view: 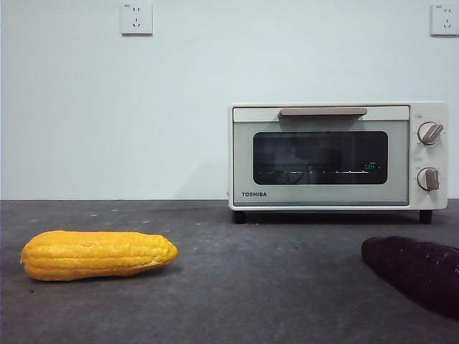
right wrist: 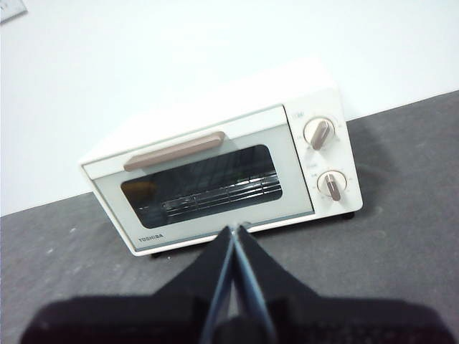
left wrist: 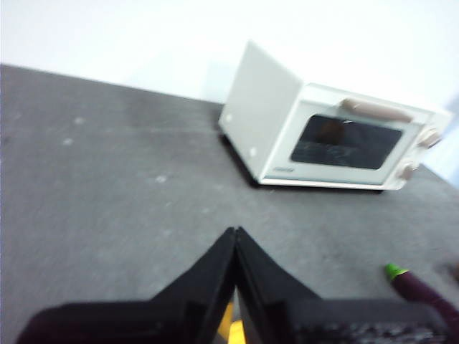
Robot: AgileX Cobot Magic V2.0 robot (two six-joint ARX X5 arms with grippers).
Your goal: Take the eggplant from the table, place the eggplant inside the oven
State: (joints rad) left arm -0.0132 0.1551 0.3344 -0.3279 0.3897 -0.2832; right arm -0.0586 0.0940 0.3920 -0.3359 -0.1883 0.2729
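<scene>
You see the eggplant (view: 416, 274) cut off at the frame edge on the tabletop (view: 251, 287); oven (view: 337, 155) door closed; left tool (left wrist: 236, 233) and right tool (right wrist: 235, 230) both pressed closed, empty.

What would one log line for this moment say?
oven: door shut | eggplant: on table | corn: on table | left gripper: shut, empty | right gripper: shut, empty

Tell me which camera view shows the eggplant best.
The front view: the eggplant lies large on the table at the right edge, partly cut off. The left wrist view shows only its green-tipped end, blurred. The right wrist view does not show it.
</scene>
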